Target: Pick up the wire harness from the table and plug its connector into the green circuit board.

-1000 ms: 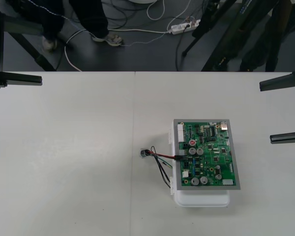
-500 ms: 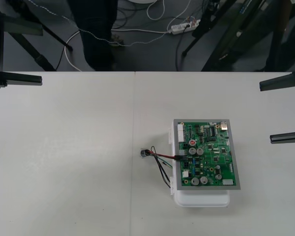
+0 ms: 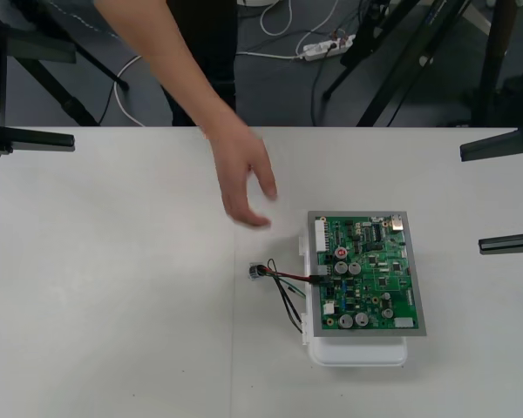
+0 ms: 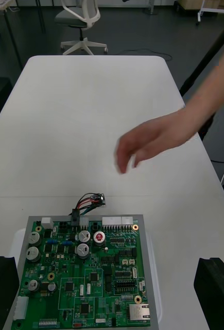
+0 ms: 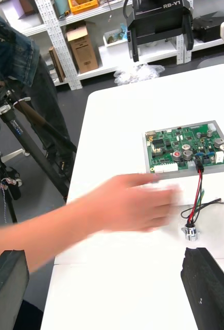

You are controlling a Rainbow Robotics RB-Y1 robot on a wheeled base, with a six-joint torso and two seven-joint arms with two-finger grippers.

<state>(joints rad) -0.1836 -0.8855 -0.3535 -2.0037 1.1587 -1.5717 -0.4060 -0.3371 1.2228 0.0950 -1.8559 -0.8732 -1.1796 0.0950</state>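
Observation:
The green circuit board (image 3: 366, 274) sits on its white base (image 3: 357, 353) at the table's right of centre. The harness's black plug (image 3: 321, 280) sits in the board's left edge. Its red, black and green wires (image 3: 288, 287) run out to the round metal socket (image 3: 257, 272), which lies on the table. My left gripper (image 3: 70, 96) is parked open at the far left. My right gripper (image 3: 471, 198) is parked open at the far right. The right wrist view has the plug (image 4: 75, 219) and socket (image 4: 97, 197) beyond the board (image 4: 86, 278); the left wrist view has the socket (image 5: 190, 232) nearest.
A person's bare arm and hand (image 3: 244, 174) reach in from the table's far side. The hand hovers just beyond the socket and touches neither harness nor board. Open table lies to the left and in front of the board.
A person's arm has come in over the table toward the harness. Board, harness and both grippers have stayed put.

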